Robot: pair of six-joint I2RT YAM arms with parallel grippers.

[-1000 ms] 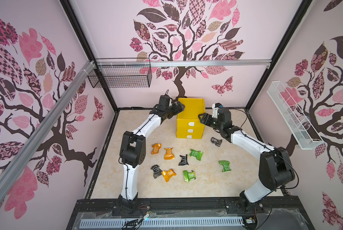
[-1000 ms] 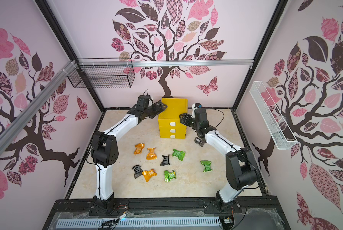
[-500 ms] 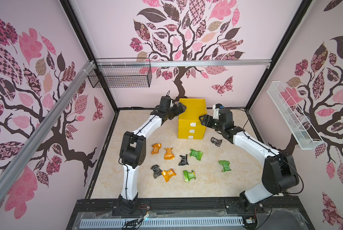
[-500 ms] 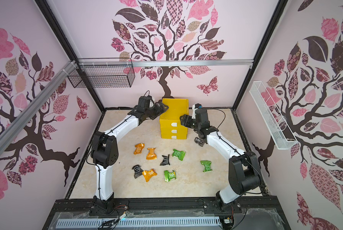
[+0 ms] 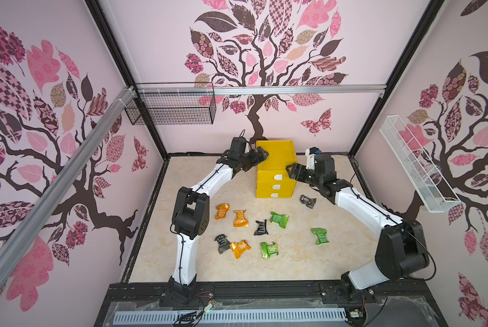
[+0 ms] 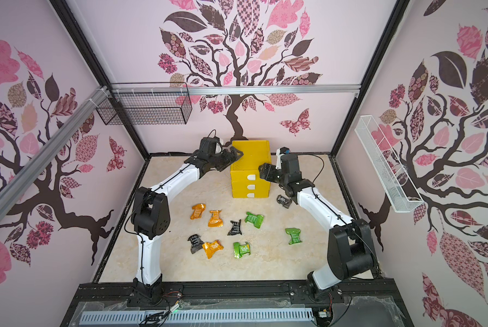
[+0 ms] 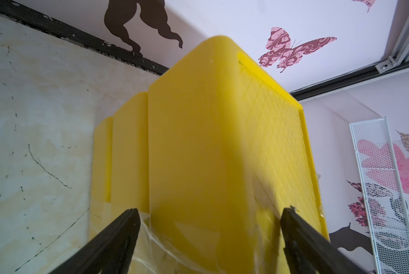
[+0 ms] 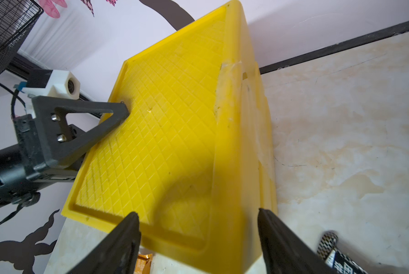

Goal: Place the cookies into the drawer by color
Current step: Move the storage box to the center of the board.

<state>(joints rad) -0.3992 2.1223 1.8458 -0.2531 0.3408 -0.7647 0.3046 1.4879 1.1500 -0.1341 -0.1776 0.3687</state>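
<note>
Yellow drawer (image 5: 275, 158) standing upright at the back, cookies (image 5: 261, 228) lying scattered before it.
All three white-tabbed fronts are seemingly sitting shut; three orange, three green and three black packets are lying loose, one black packet (image 5: 308, 201) resting near its right side.

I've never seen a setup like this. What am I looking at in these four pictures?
These are two white robot arms, each ending in a two-fingered gripper. Two pictures look down from overhead, nearly alike; the two close-ups come from cameras on the arms' wrists. On the table stands a yellow drawer chest; near it lie three orange packets, three green packets and three black packets of cookies. The left gripper and right gripper, both open, straddle the chest's top edges. Nothing is held.
</note>
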